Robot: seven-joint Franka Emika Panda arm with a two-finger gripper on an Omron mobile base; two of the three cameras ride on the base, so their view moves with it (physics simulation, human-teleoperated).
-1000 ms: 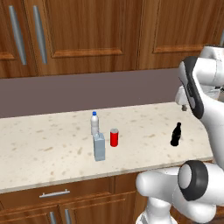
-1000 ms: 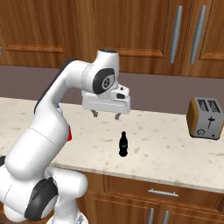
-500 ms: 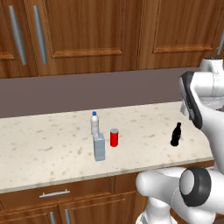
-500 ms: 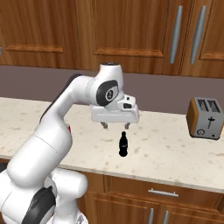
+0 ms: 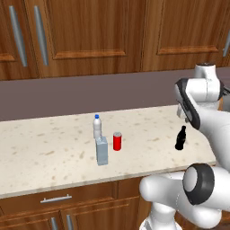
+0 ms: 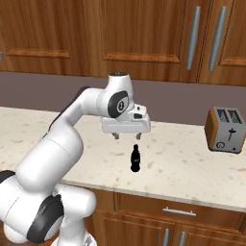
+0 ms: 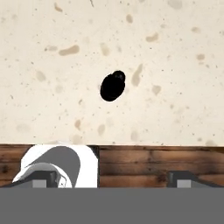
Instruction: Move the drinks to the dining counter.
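Observation:
On the speckled stone counter (image 5: 45,157) the drinks stand in a cluster: a clear water bottle (image 5: 97,126) with a blue cap, a short red can (image 5: 117,141) and a pale blue-grey carton (image 5: 102,151). A small dark bottle (image 5: 180,138) stands apart to their right. My gripper (image 6: 127,136) hangs open just above and slightly behind that dark bottle (image 6: 135,158), touching nothing. In the hand view the dark bottle (image 7: 112,86) shows from above, ahead of the open gripper (image 7: 113,176). The dining counter is out of view.
A toaster (image 6: 226,129) sits at the right end of the counter. Wooden wall cabinets (image 5: 90,31) hang above a dark backsplash, and wooden drawers (image 6: 182,211) run below the counter's front edge.
The gripper has come down and moved sideways until it hangs over the dark bottle. The drinks have not moved.

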